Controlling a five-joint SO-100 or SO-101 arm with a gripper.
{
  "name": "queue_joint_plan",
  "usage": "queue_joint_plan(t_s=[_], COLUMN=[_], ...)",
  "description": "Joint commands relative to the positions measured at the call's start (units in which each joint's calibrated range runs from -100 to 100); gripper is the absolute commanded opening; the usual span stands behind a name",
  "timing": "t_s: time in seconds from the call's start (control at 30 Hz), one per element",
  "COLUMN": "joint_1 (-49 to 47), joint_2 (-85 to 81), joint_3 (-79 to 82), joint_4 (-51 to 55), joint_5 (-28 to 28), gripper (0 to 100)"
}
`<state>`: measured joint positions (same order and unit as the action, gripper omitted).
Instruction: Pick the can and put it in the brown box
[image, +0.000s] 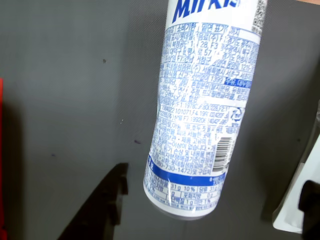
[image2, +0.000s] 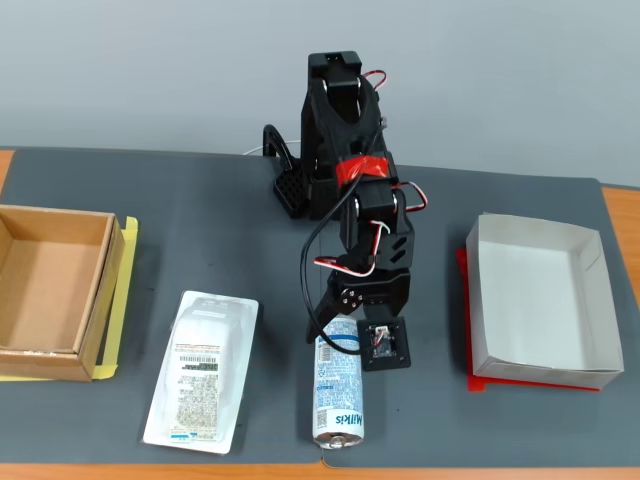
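Observation:
The can (image2: 338, 400) lies on its side on the dark grey mat near the front edge, white with blue print, its silver end toward the camera. In the wrist view the can (image: 200, 115) fills the middle. My gripper (image2: 347, 338) hangs over the can's far end, open. In the wrist view the gripper (image: 212, 187) has one black finger (image: 102, 207) to the can's left and the other (image: 311, 202) to its right, both apart from it. The brown box (image2: 100, 290) stands empty at the mat's left edge.
A flat white blister pack (image2: 200, 372) lies just left of the can and also shows at the right edge of the wrist view (image: 290, 212). A white paper box (image2: 480, 300) on a red base stands at the right. The arm's base (image2: 335, 130) is behind.

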<state>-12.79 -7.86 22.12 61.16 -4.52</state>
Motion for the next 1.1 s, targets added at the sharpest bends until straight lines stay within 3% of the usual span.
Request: queue_joint_plan(t_s=[0.0, 0.33, 1.07], joint_1=[0.0, 0.7, 2.5], joint_2=[1.9, 12.4, 24.5], joint_3=[-5.8, -14.1, -15.0], joint_4=[-0.7, -2.4, -7.8], joint_5=[-0.1, -0.2, -0.1], gripper=[38, 37, 37])
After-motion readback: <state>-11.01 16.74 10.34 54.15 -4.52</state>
